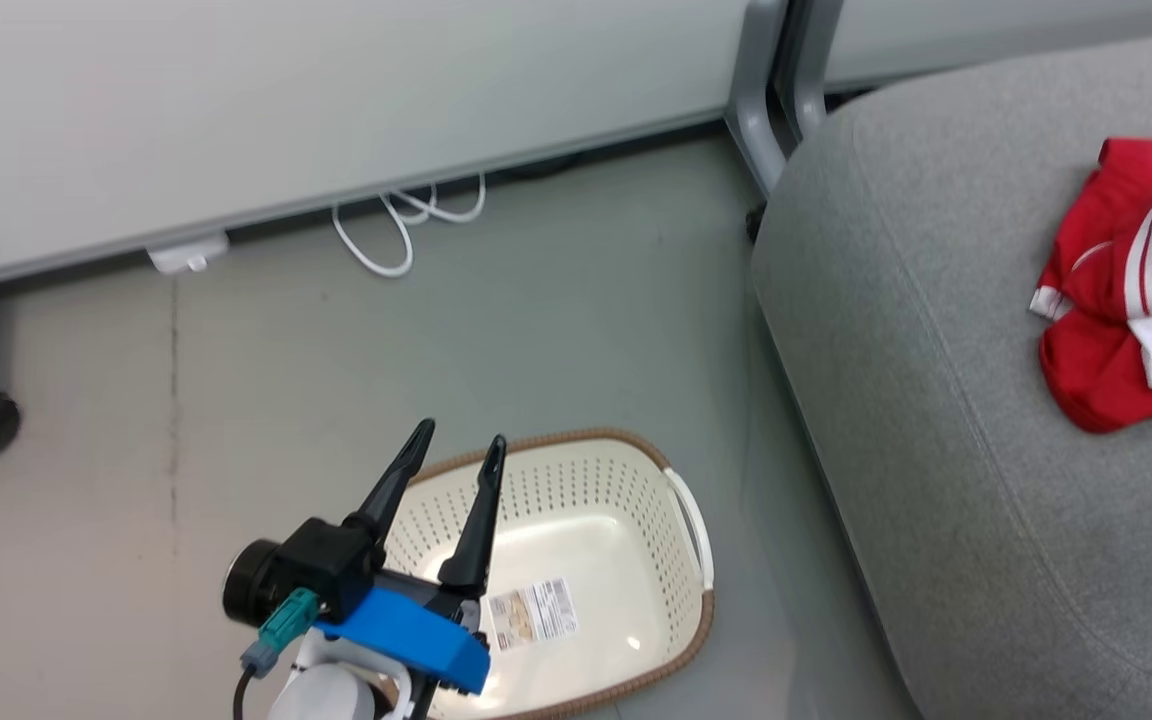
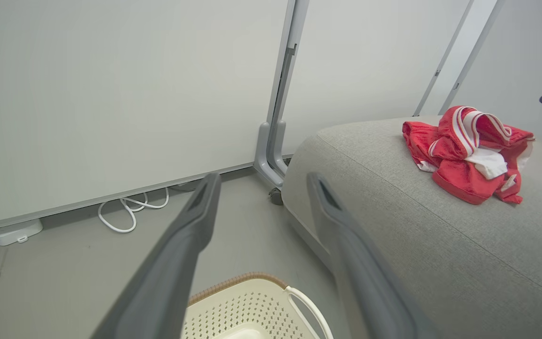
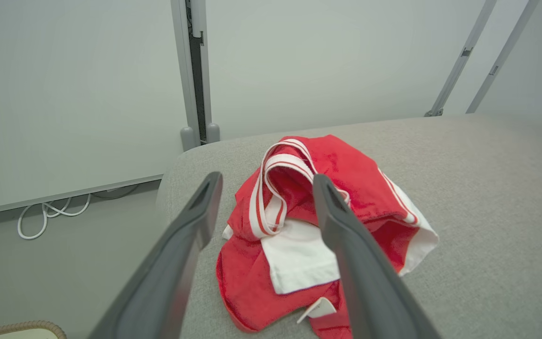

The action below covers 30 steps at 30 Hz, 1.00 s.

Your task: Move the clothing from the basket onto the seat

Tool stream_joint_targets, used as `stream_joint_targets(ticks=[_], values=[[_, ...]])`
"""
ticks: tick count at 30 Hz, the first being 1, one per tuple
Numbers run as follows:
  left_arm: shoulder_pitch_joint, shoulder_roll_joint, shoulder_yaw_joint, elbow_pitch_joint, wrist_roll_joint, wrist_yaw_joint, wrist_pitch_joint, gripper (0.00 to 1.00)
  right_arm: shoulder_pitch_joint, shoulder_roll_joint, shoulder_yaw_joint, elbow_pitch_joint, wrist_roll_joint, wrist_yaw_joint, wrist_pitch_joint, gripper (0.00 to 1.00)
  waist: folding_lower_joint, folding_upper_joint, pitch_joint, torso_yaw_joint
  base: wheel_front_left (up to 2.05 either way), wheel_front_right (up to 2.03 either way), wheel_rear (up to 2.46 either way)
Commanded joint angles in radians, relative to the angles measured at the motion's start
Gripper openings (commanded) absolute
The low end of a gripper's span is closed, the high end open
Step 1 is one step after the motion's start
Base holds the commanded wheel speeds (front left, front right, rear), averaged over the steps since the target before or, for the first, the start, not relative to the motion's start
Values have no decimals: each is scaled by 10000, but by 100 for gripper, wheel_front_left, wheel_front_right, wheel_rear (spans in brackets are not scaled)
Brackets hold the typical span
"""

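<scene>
Both gape empty: left pincer (image 1: 458,440) over the bare basket (image 1: 626,500) at 6 o'clock, right pincer (image 3: 266,182) by the clothing (image 1: 1126,300), heaped on the seat (image 1: 936,400) at 3 o'clock, apparently because unloading is finished.

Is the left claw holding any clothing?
No, the left claw is open and empty; the clothing lies on the seat.
</scene>
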<state>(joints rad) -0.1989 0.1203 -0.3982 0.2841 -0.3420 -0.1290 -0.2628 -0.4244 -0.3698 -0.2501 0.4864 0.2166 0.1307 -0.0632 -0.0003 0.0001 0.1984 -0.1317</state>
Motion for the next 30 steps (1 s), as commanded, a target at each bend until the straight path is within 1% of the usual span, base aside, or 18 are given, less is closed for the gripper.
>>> stream_joint_targets(ticks=[1, 9, 17, 19, 26, 30], values=[[208, -49, 177, -2, -10, -26, -30, 100, 436, 199, -77, -280, -122, 1, 54, 100, 3, -1, -745, 277, 0, 0, 0], [1116, -194, 1000, 20, 116, -26, -32, 100, 2378, 1353, -5, -2061, -505, 1, 280, 100, 3, -1, -1687, 801, 0, 0, 0], [1540, -241, 1783, 64, 300, -26, -30, 100, 3744, 2357, 386, -3562, -811, 1, 358, 100, 3, -1, -2035, 1349, 0, 0, 0], [1548, -224, 1864, 77, 354, -26, -28, 100, 3865, 2413, 454, -3667, -859, 1, 345, 100, 3, -1, -2051, 1412, 0, 0, 0], [1435, -153, 2241, 299, 427, -26, -30, 100, 4534, 2914, 815, -4038, -842, 1, 143, 100, 3, -1, -2144, 1769, 0, 0, 0], [1454, -118, 2406, 492, 408, -26, -30, 100, 4801, 3060, 1235, -4049, -759, 1, 51, 100, 3, -1, -2165, 1875, 0, 0, 0]])
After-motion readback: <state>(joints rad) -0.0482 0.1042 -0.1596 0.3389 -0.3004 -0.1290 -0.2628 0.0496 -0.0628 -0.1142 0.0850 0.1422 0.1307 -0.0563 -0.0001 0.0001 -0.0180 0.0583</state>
